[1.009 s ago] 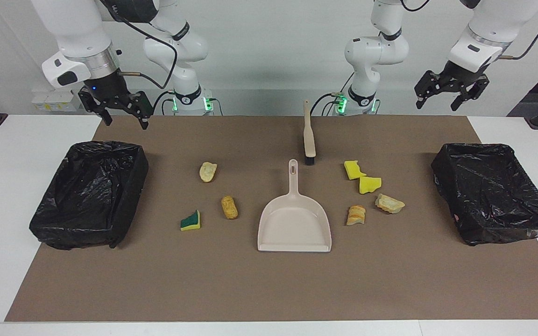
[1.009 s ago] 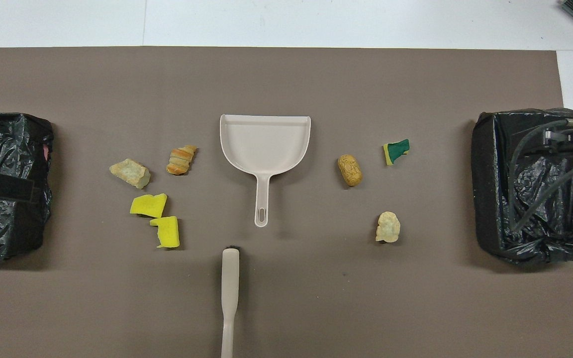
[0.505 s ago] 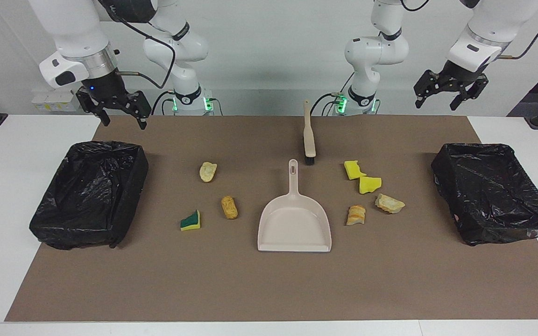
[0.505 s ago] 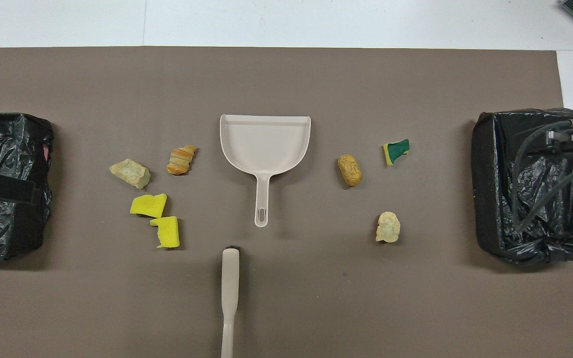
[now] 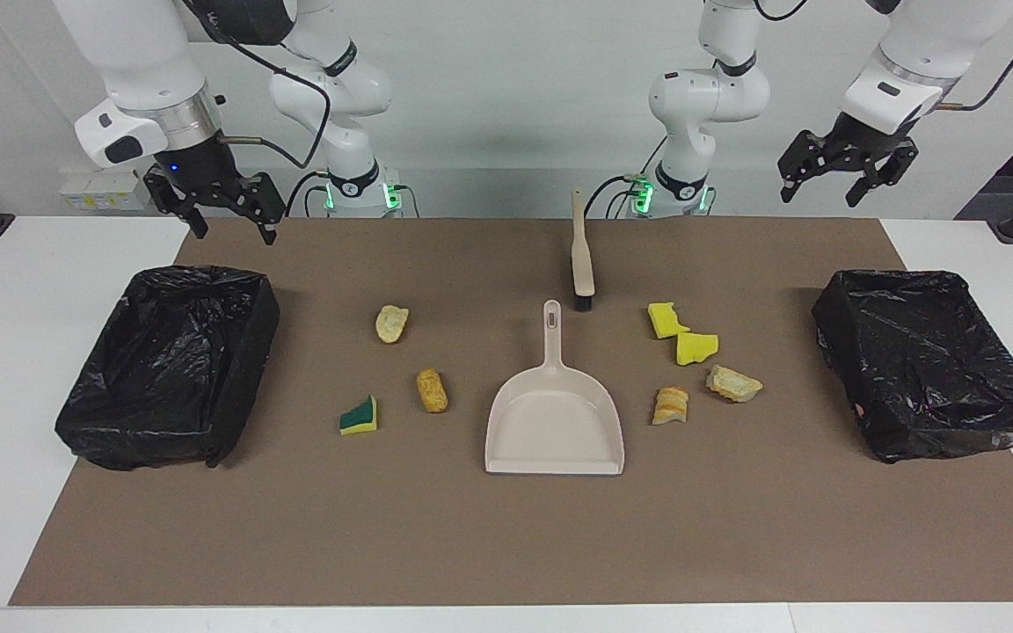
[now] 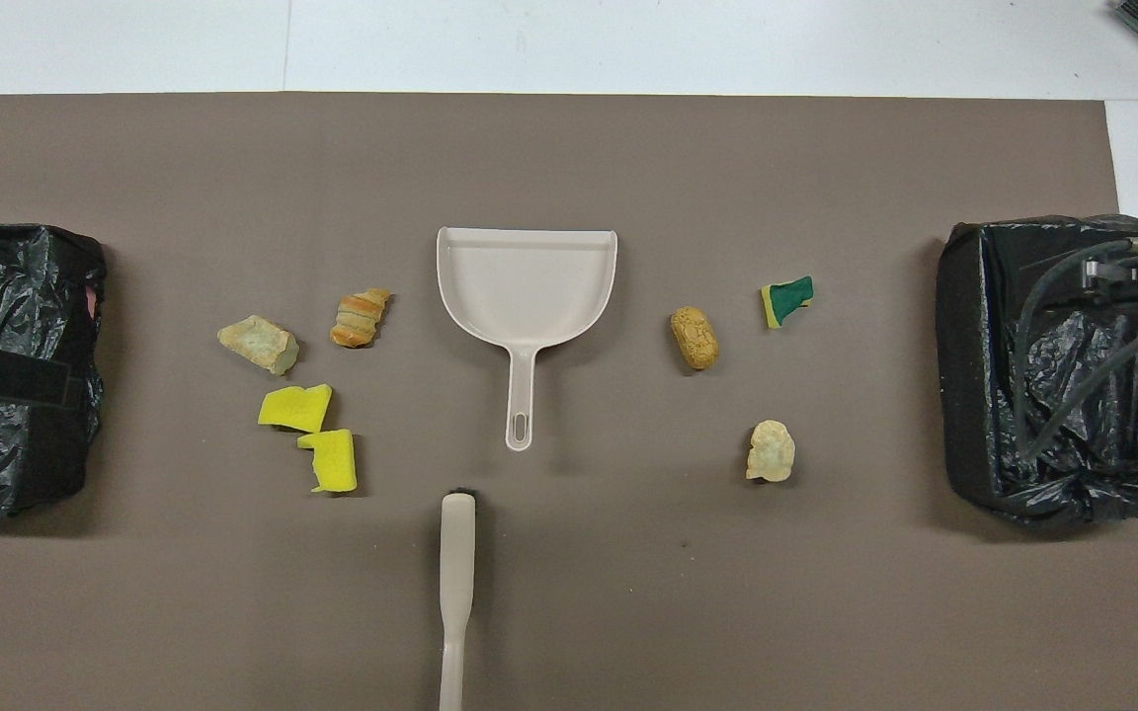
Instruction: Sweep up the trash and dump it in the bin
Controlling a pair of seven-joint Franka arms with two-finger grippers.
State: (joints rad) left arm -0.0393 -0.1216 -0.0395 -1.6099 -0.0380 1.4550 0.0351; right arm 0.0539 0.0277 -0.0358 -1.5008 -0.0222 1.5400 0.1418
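Note:
Several trash scraps lie on the brown mat. Two yellow sponge chunks (image 5: 666, 320) (image 5: 696, 348) and two bread pieces (image 5: 733, 383) (image 5: 671, 405) sit toward the left arm's end. A green-and-yellow sponge wedge (image 5: 358, 416) and two more bread pieces (image 5: 432, 390) (image 5: 391, 323) sit toward the right arm's end. One black-lined bin (image 5: 247, 378) stands at the right arm's end, another bin (image 5: 902, 280) at the left arm's end. My right gripper (image 5: 234, 230) hangs open and empty over the mat's edge by its bin. My left gripper (image 5: 823, 195) hangs open and empty, high above the table's edge at its own end.
A beige dustpan (image 5: 555, 422) lies in the middle of the mat, its handle pointing toward the robots. A beige brush (image 5: 582, 259) lies just nearer the robots than the handle. White table borders the mat (image 6: 569, 148).
Both grippers have stayed put, still open. Nothing on the mat has moved.

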